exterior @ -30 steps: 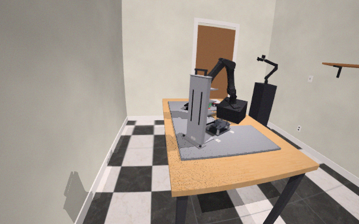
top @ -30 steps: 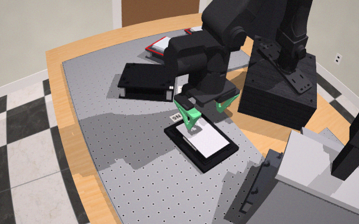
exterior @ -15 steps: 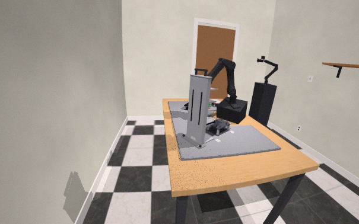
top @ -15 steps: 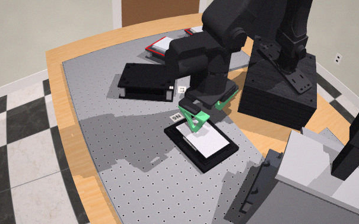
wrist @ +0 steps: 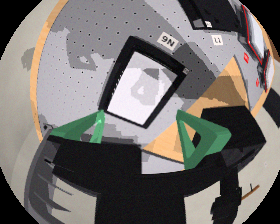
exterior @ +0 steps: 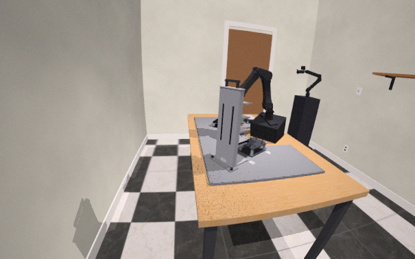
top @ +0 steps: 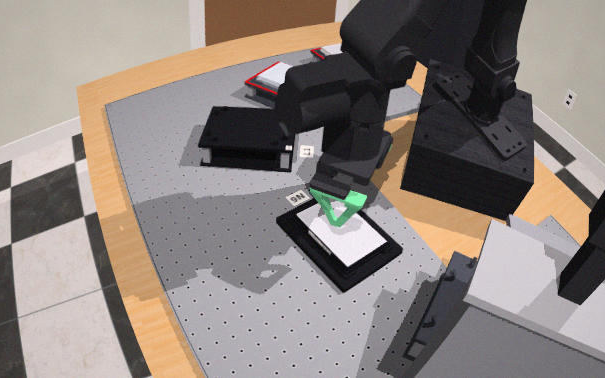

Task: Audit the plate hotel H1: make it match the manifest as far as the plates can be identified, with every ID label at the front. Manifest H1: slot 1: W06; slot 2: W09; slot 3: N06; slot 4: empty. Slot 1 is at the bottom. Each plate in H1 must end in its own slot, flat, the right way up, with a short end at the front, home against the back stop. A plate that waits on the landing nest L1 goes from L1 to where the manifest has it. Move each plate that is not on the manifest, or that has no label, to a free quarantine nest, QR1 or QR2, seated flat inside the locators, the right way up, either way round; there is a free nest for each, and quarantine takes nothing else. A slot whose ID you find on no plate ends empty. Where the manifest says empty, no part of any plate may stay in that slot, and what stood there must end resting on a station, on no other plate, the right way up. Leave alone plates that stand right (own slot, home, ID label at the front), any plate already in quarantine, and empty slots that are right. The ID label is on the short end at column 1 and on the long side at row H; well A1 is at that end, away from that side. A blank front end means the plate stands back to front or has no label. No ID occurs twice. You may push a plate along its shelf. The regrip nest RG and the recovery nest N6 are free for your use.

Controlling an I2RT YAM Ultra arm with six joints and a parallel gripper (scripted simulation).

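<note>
A white plate (top: pixel 351 240) (wrist: pixel 140 90) lies flat in the black recovery nest N6 (top: pixel 338 280) (wrist: pixel 116 76), beside the tag "N6" (top: pixel 297 198) (wrist: pixel 168 40). I see no label on it from here. My gripper (top: pixel 343 206) (wrist: pixel 140 113) has green fingers. It is open and empty, and hangs above the plate's near end without touching it. The plate hotel H1 (top: pixel 511 280) (exterior: pixel 228 127) stands at the lower right of the top view; its slots are hidden in these views.
The black landing nest L1 (top: pixel 243 132) has nothing on it, and its tag (top: pixel 307 151) lies beside it. Two red-rimmed quarantine nests (top: pixel 253 80) (top: pixel 317 52) at the back each hold a white plate. The arm's black base block (top: pixel 466 150) stands to the right.
</note>
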